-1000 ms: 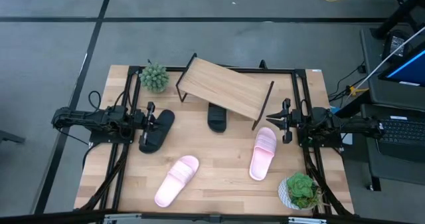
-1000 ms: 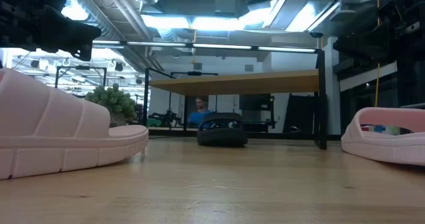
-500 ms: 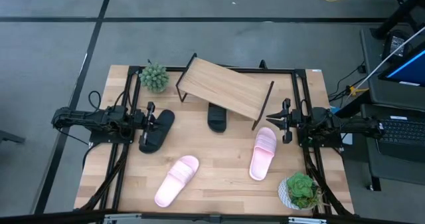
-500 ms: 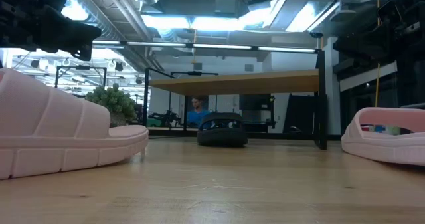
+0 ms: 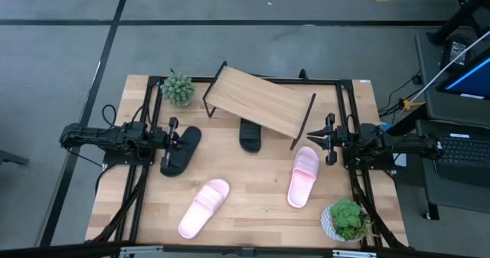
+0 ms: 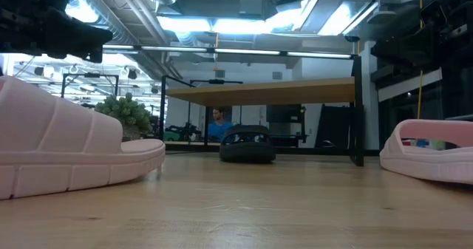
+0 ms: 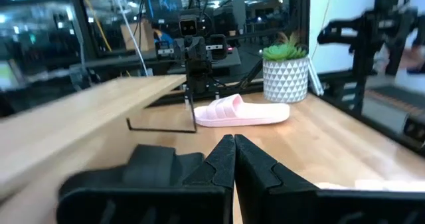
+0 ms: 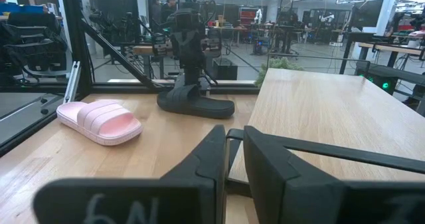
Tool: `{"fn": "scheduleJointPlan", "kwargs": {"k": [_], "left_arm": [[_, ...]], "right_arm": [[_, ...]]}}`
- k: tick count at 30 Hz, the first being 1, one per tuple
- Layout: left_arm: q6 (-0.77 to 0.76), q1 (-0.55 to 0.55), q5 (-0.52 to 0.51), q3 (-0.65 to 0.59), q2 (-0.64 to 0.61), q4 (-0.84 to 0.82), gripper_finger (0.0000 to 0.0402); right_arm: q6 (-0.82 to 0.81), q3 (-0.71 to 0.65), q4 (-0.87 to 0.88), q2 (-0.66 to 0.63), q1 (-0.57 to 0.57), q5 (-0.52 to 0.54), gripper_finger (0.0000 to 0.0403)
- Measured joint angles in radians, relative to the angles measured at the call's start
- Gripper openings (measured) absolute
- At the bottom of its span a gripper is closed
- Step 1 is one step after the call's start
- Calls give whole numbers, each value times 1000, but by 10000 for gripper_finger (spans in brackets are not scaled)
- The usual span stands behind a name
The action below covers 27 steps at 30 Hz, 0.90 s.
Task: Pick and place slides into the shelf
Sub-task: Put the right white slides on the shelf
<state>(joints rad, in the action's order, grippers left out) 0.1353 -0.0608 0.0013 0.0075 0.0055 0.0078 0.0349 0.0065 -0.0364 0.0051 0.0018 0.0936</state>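
Observation:
The shelf (image 5: pixel 260 101) stands slanted at the table's far middle on its thin black frame. One black slide (image 5: pixel 250 135) lies on the table under the shelf's near edge and also shows in the low view (image 6: pixel 247 144). The other black slide (image 5: pixel 184 147) lies flat just below my left gripper (image 5: pixel 174 134), which is shut, empty and raised clear of the table (image 7: pixel 232 147). One pink slide (image 5: pixel 204 208) lies near the front left. The other pink slide (image 5: pixel 304 176) lies near my right gripper (image 5: pixel 329 139), which is slightly open, empty and raised (image 8: pixel 231 144).
A small green plant (image 5: pixel 178 88) stands at the far left corner. A potted plant (image 5: pixel 344 220) in a white pot stands at the near right corner. Black frame rails (image 5: pixel 145 174) run along the table's left and right sides. Bare tabletop lies between the two pink slides.

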Motion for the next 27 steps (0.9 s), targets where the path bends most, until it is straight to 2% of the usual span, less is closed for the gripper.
{"fn": "scheduleJointPlan", "kwargs": {"k": [15, 27], "left_arm": [[33, 0, 0, 0, 0, 0, 0], [-25, 0, 0, 0, 0, 6, 0]], "right_arm": [[0, 0, 0, 0, 0, 0, 58], [-28, 0, 0, 0, 0, 0, 58]]}}
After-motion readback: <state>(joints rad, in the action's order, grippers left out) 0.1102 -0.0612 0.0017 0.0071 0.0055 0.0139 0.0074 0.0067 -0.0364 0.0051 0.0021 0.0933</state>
